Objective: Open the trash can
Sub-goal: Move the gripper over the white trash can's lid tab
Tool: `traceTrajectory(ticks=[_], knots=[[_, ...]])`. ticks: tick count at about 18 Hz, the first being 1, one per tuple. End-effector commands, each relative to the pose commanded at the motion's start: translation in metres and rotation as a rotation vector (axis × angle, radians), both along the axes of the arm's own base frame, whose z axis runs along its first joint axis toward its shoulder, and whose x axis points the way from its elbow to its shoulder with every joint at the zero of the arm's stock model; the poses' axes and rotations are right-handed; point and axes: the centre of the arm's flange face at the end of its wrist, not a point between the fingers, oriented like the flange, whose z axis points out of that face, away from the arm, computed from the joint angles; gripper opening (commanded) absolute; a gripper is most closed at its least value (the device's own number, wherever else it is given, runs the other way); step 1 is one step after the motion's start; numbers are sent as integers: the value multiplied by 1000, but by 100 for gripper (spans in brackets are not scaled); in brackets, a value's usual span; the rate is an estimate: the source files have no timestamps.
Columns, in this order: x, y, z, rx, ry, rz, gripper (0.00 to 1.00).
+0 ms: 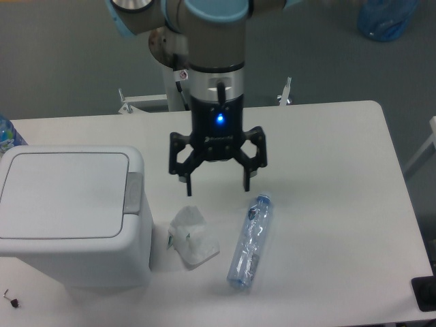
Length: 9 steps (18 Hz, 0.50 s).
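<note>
At centre frame, approach step: gripper [217,187] spread wide and empty, poised right of the lidded trash can [71,212] at lower left, next needing a press on its grey tab [133,193].

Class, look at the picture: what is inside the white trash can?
Nothing inside can be seen: the trash can has its flat lid shut, covering the contents. Only the lid and the grey tab show on top.

There was one trash can [71,211], two bottles [250,240], one crumpled wrapper [193,236] and one gripper [217,184]
</note>
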Motion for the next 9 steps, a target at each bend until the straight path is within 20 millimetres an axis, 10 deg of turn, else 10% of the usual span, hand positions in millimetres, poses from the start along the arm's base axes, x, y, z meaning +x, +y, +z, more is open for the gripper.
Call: traceTrajectory(ticks=[9], knots=[[30,19,-7,4,-41,1,100]])
